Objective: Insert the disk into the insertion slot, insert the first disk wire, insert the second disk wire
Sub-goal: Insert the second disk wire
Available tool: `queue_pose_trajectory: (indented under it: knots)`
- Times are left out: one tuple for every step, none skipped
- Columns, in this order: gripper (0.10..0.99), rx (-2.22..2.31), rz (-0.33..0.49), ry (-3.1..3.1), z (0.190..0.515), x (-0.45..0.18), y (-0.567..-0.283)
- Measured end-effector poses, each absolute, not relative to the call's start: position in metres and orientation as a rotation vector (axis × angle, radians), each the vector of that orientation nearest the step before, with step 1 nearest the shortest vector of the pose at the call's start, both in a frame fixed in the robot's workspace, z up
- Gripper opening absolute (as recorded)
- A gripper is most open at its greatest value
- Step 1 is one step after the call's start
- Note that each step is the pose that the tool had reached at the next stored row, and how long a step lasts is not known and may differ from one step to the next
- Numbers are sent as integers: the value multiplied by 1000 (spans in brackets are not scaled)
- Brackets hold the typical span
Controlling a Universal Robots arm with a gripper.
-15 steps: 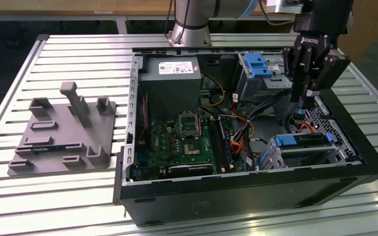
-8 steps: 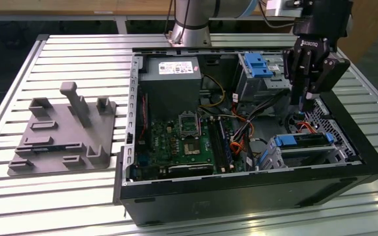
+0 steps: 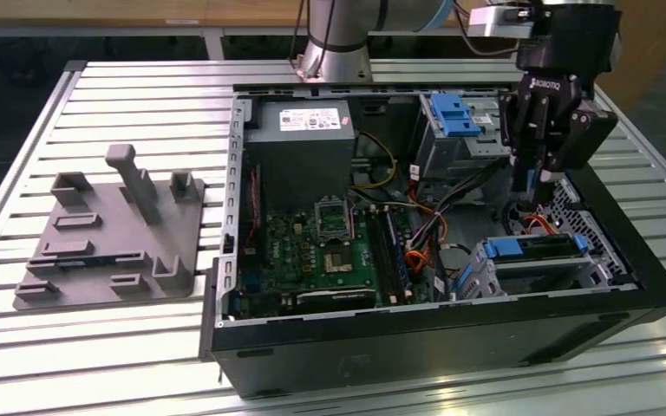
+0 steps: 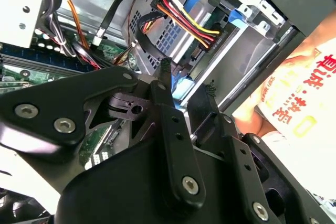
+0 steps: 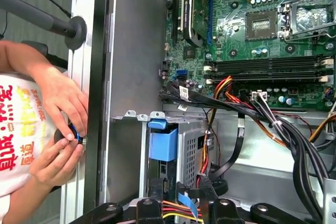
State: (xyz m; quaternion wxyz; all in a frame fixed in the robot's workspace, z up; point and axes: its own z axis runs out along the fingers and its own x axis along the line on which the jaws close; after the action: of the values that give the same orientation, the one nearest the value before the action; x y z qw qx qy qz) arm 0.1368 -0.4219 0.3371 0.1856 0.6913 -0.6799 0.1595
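The disk (image 3: 538, 247), in its bright blue carrier, lies inside the insertion slot (image 3: 553, 276), a silver perforated cage in the open computer case at the exterior view's right. My gripper (image 3: 526, 201) points down just behind the cage. In the second wrist view its fingers (image 4: 164, 77) stand a little apart with something blue between them, so the gripper (image 4: 187, 77) is closed on it. A black connector with yellow, red and black wires (image 4: 184, 22) sits just beyond the tips, against the disk's end. The first wrist view shows the blue carrier (image 5: 163, 142) and the coloured wires (image 5: 176, 206) between the fingers.
A motherboard (image 3: 322, 243), a power supply (image 3: 304, 139) and a taller grey bay with a blue latch (image 3: 454, 117) fill the case. Cable bundles (image 5: 252, 114) cross beside the cage. A grey fixture plate (image 3: 114, 234) lies at the exterior view's left. A person's hands (image 5: 58, 129) are outside the case wall.
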Motion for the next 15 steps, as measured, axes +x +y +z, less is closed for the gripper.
queue_pose_trajectory:
  knots:
    - [408,1947,450,-1914,336,137,-422]
    - [408,1947,452,-1913,336,137,-423]
    - [408,1947,453,-1912,335,137,-423]
    - [408,1946,454,-1910,335,137,-424]
    - [408,1946,455,-1909,334,137,-425]
    - [408,1946,455,-1909,334,137,-425]
    - [408,1945,456,-1908,333,136,-425]
    - [408,1945,457,-1908,333,136,-426]
    - [408,1945,457,-1907,332,136,-426]
    - [408,1945,457,-1907,332,136,-426]
    - [408,1945,457,-1907,332,136,-426]
    - [408,1945,457,-1907,331,136,-426]
    - [408,1945,457,-1907,331,135,-426]
    - [408,1945,457,-1907,331,135,-426]
    - [408,1945,457,-1907,331,135,-426]
